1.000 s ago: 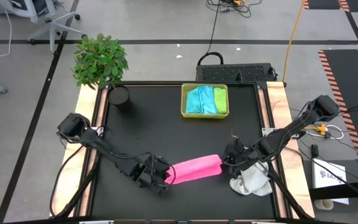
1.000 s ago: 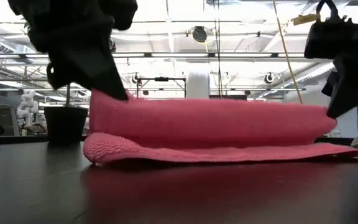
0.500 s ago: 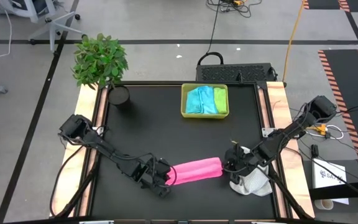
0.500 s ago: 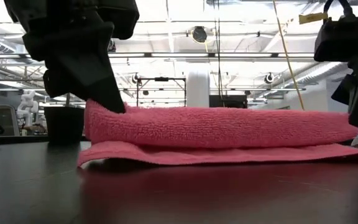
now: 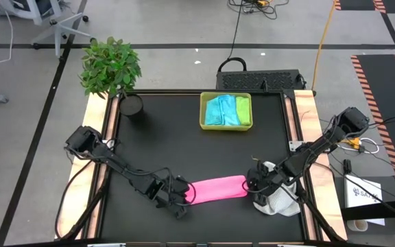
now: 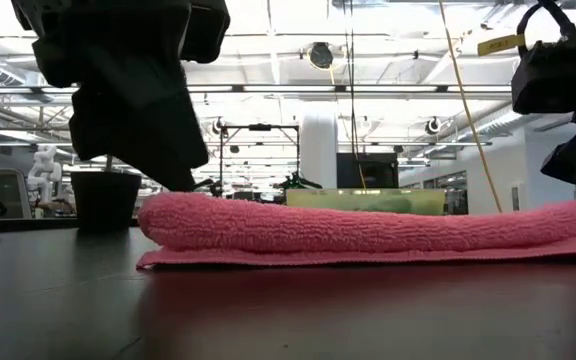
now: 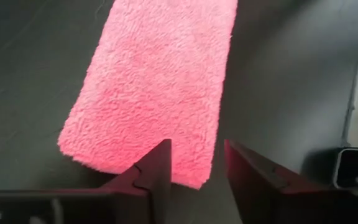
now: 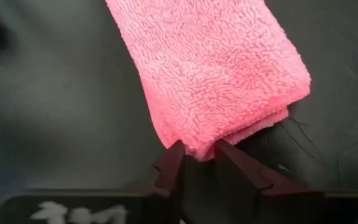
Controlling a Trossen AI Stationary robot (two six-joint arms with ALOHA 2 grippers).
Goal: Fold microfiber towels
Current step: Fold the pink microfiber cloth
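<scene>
Pink towel lies folded lengthwise on the worktop's near edge. My left gripper and right gripper sit at opposite ends, fingers apart, so the fold settles flat.

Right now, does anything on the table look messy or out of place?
Only the white towel, lying crumpled in a heap at the table's right front corner by the right hand. The pink towel lies folded flat; the tray holds folded towels.
</scene>
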